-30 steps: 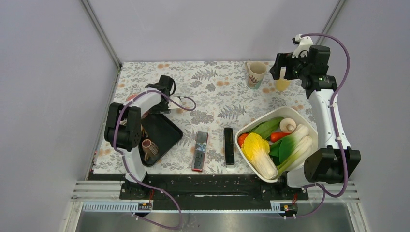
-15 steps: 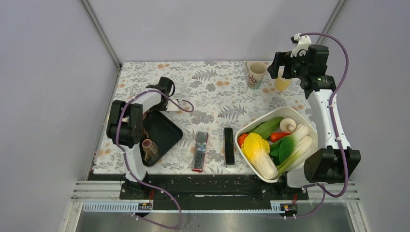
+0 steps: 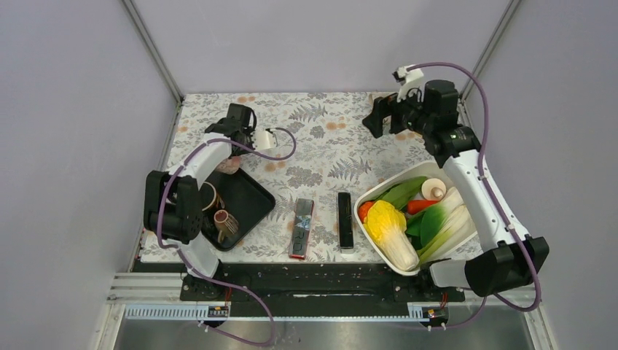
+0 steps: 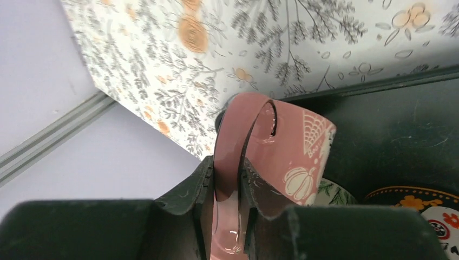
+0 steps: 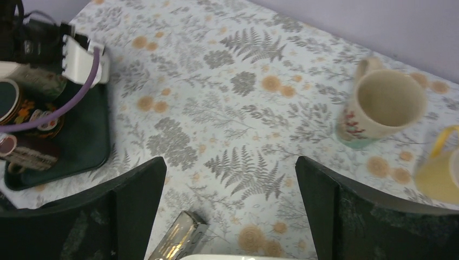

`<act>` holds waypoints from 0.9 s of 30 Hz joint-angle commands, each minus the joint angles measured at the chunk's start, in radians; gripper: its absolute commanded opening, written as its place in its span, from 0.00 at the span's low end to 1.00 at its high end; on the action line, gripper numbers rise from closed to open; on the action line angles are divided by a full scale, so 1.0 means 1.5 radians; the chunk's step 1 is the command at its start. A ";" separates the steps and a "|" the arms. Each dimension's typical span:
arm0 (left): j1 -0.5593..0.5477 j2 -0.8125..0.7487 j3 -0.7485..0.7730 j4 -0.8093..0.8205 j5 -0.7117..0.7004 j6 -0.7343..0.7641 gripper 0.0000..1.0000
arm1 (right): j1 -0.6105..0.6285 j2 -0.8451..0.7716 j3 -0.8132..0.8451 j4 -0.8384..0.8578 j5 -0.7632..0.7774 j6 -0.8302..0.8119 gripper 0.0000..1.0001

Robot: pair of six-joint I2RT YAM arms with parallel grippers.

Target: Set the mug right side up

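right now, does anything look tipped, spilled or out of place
Only the pink mug: its handle is pinched in the left claw over the black tray's far edge, which way up unclear. The cream mug stands upright; no spill shows.

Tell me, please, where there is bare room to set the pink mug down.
The widest bare cloth lies mid-table, between the black tray and the cream mug. The near strip is crowded by two dark bars and the vegetable basin; the tray holds dishes.

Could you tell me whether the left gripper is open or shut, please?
Shut: the left gripper clamps the handle of the pink mug between its fingers.
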 commanded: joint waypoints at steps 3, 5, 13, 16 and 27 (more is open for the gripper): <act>-0.001 -0.055 0.014 0.047 0.058 -0.054 0.00 | 0.111 0.010 -0.077 0.090 -0.033 0.034 0.99; 0.003 -0.055 0.022 0.049 0.083 -0.092 0.00 | 0.146 0.024 -0.112 0.136 -0.054 0.047 0.99; 0.008 -0.066 0.002 0.132 0.116 -0.252 0.00 | 0.253 0.150 -0.185 0.359 -0.161 0.181 0.99; 0.014 -0.077 -0.030 0.187 0.117 -0.282 0.00 | 0.291 0.208 -0.176 0.415 -0.160 0.223 0.99; 0.022 -0.123 -0.080 0.210 0.178 -0.351 0.00 | 0.345 0.465 -0.060 0.685 -0.147 0.499 0.99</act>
